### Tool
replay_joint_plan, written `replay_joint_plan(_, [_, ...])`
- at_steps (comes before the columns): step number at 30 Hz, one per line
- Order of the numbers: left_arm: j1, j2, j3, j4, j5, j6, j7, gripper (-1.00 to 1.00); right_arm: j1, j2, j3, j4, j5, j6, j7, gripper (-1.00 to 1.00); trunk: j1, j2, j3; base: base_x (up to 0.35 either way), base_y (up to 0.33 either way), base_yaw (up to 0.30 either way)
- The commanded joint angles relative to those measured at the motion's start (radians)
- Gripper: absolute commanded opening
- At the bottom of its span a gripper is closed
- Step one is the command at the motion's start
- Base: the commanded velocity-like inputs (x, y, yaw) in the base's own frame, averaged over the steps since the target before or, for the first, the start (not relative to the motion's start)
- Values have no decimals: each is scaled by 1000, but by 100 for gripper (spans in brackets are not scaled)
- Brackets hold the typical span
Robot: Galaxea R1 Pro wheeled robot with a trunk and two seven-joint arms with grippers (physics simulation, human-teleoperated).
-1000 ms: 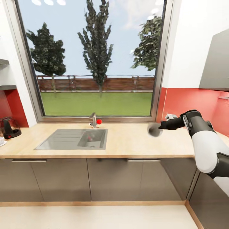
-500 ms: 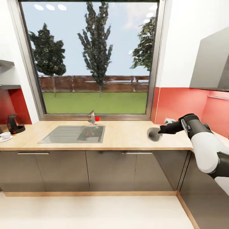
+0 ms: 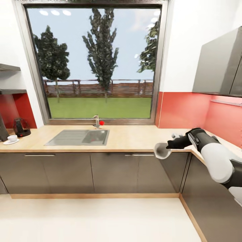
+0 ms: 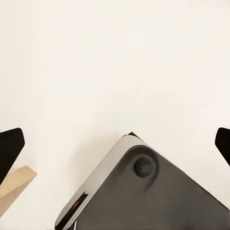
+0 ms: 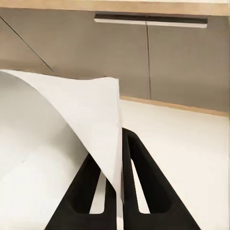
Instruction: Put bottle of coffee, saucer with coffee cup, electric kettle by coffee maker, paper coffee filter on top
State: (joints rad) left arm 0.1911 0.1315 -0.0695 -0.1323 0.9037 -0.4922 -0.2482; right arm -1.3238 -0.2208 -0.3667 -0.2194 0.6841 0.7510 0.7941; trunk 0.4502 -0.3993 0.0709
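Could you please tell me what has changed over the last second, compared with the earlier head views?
The view has drawn back from the kitchen countertop: more floor shows, and the coffee cup on its saucer is now fully in view beside the electric kettle. The right pincer still holds the paper coffee filter, now before the counter's front edge. Nothing else moved.

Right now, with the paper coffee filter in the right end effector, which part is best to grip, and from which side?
Pinch the thin side wall of the paper coffee filter near its open rim, coming edge-on from beside the cone. The right end effector holds it so: the sheet passes between its two fingers.
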Motion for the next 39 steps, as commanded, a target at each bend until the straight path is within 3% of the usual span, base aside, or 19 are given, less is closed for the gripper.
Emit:
replay_joint_plan(1, [1,0,-7,-1,11,-2,-3,100,0,-2,-9,12,6,0,2,-100,0,-1,0,-321,-98,0])
replay_joint_plan(9, [1,0,-7,-1,11,-2,-3,100,0,-18,-9,104,5,-53,-8,-100,0,-1,0,-321,-95,0])
replay_joint_plan(13, [1,0,-7,-1,12,-2,-3,100,1,-27,-8,219,5,-142,-37,-100,0,-1,0,-165,-30,0])
replay_joint_plan(18, [1,0,-7,-1,12,-2,-3,100,40,-26,-8,249,5,-206,-72,-100,0,-1,0,-19,-3,0])
replay_joint_plan(29, [1,0,-7,-1,12,-2,-3,100,229,-29,-8,256,5,-374,-120,-100,0,-1,0,-1,0,0])
replay_joint_plan(39, [1,-2,-7,-1,11,-2,-3,100,458,-44,-9,256,3,-526,-175,-100,0,-1,0,0,0,0])
